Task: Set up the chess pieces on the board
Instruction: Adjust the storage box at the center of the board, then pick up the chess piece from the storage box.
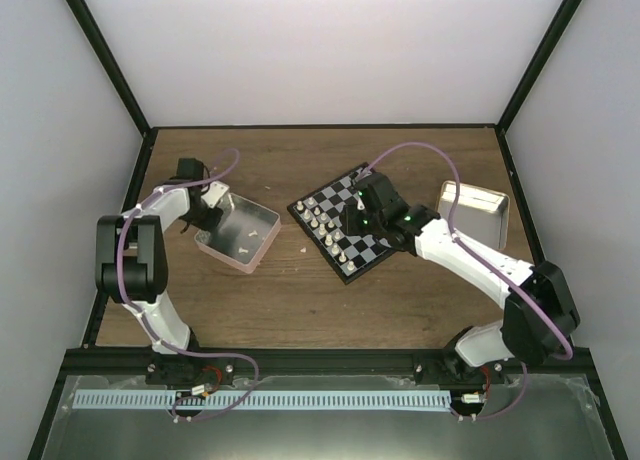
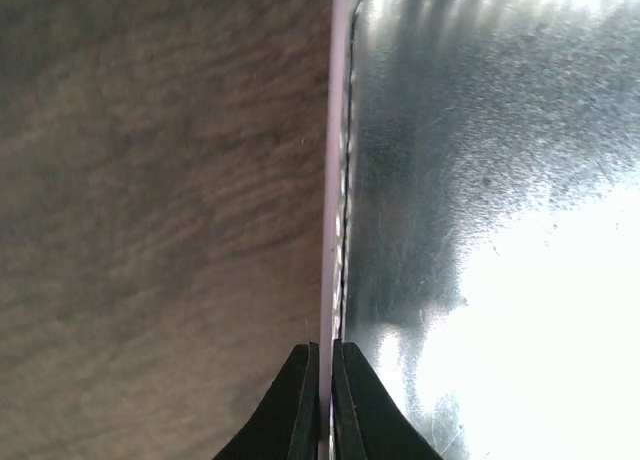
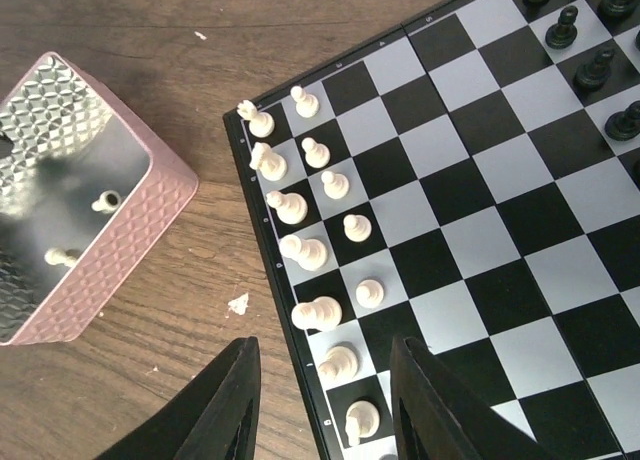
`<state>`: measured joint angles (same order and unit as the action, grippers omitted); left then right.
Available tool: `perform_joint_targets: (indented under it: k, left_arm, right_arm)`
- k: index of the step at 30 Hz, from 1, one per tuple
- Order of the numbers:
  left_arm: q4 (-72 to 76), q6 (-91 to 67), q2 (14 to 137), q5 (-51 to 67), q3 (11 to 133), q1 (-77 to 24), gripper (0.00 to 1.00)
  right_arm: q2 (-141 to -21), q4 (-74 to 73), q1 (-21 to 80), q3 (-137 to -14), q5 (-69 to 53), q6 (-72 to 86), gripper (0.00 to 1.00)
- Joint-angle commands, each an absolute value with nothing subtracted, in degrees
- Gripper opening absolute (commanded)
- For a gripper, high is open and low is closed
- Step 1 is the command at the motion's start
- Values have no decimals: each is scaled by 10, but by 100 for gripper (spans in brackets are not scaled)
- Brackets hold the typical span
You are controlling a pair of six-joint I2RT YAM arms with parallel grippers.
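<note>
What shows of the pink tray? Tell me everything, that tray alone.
The pink tray is a square box with pink outer walls embossed in a diamond pattern and a shiny silvery inside. It rests on the wooden table, left of the board in the top view and apart from it. At least two cream chess pieces lie inside. The left gripper has its jaws shut on the thin rim of one wall.
</note>
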<state>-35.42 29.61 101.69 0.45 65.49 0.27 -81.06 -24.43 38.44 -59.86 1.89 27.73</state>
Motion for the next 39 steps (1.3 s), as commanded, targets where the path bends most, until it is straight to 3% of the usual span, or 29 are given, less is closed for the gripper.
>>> perform_joint_targets:
  k: [1,8,14,18,24,39]
  left_arm:
    - [-365,173,987,-14,635,4,6]
    - [-342,28,935,-4,587,5,8]
    - [-318,-22,886,11,549,5,31]
    - [-306,-32,842,25,564,3,36]
    - [-286,-129,775,80,565,-20,34]
    - [-259,-430,826,-70,475,-142,40]
  right_arm:
    - [-780,-247,380,-613,6,264,37]
    - [-760,-230,381,-600,-23,260,37]
    - [-750,-223,381,-592,-33,254,37]
    - [-746,-214,381,-588,-40,259,37]
    - [-744,-204,381,-582,-31,269,37]
    - [-762,-181,381,-558,-14,298,37]
